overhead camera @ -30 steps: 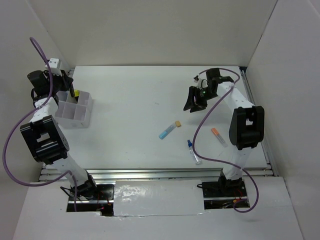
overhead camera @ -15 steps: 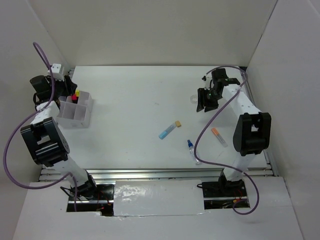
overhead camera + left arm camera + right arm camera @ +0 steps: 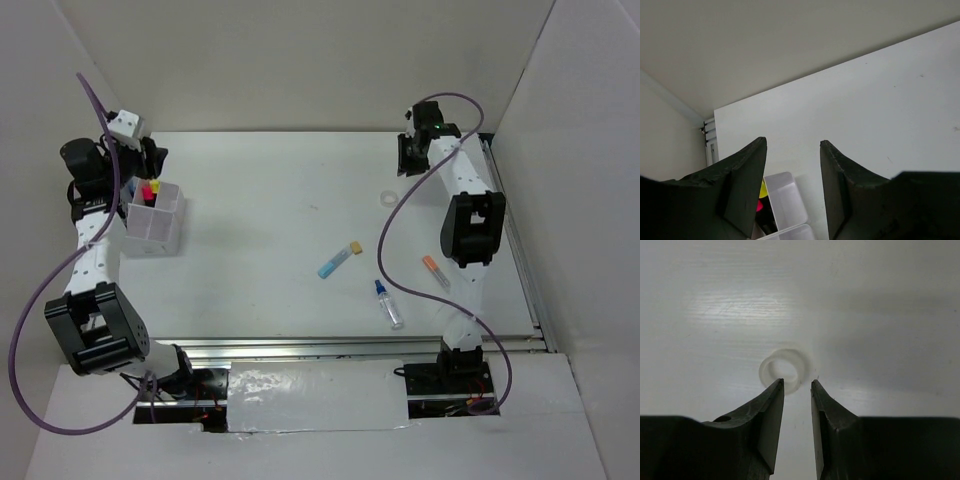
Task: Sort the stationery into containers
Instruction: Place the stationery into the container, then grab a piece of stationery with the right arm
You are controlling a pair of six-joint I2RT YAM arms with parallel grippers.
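Observation:
The translucent white organizer box (image 3: 150,222) stands at the far left, with a pink-capped (image 3: 147,190) and a yellow-capped highlighter (image 3: 155,184) upright in a back compartment. My left gripper (image 3: 140,160) hangs open above that corner, empty; its wrist view looks down on the box (image 3: 785,197) and the yellow cap (image 3: 763,189). The clear tape ring (image 3: 386,197) lies flat at the far right. My right gripper (image 3: 410,160) hovers behind it, jaws narrowly open (image 3: 797,382), with the ring (image 3: 785,369) just beyond the tips. A light-blue marker (image 3: 338,259), a blue-capped bottle (image 3: 388,303) and an orange-capped tube (image 3: 436,272) lie in the middle right.
White walls close in the table on the left, back and right. The right arm's purple cable (image 3: 400,215) loops over the table next to the tape ring. The table's near edge is a metal rail (image 3: 320,345).
My left gripper opened above the box, left a highlighter standing in it, and rose. My right gripper drew back from over the tape ring toward the far wall and narrowed its jaws.

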